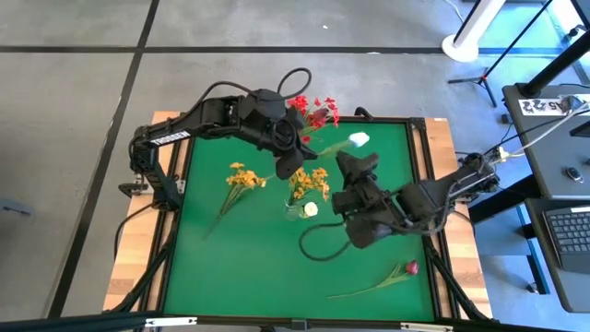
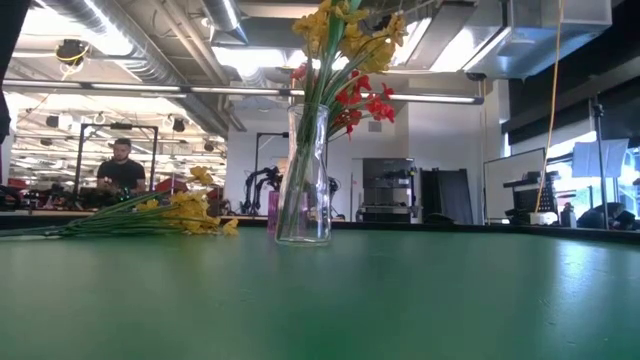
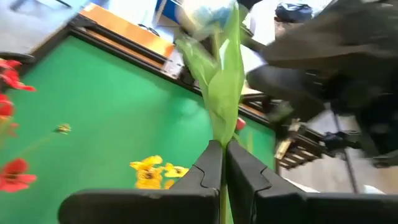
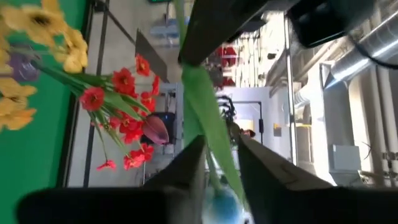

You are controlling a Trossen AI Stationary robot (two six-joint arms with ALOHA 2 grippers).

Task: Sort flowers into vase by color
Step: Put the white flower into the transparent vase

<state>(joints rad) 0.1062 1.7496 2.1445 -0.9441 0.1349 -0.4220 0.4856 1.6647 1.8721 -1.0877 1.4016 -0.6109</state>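
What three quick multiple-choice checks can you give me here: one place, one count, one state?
1. On the mat, the dark-red bud lies: A left side; B right side; C dead centre.
2. Yellow bunches lying flat on the mat: A none; B one; C three.
3. Left claw: A wide open; B shut on the white flower; C shut on nothing.
B, it lies near the right arm; B, a single bunch lies beside the vase; B, the green stem is pinched in it.
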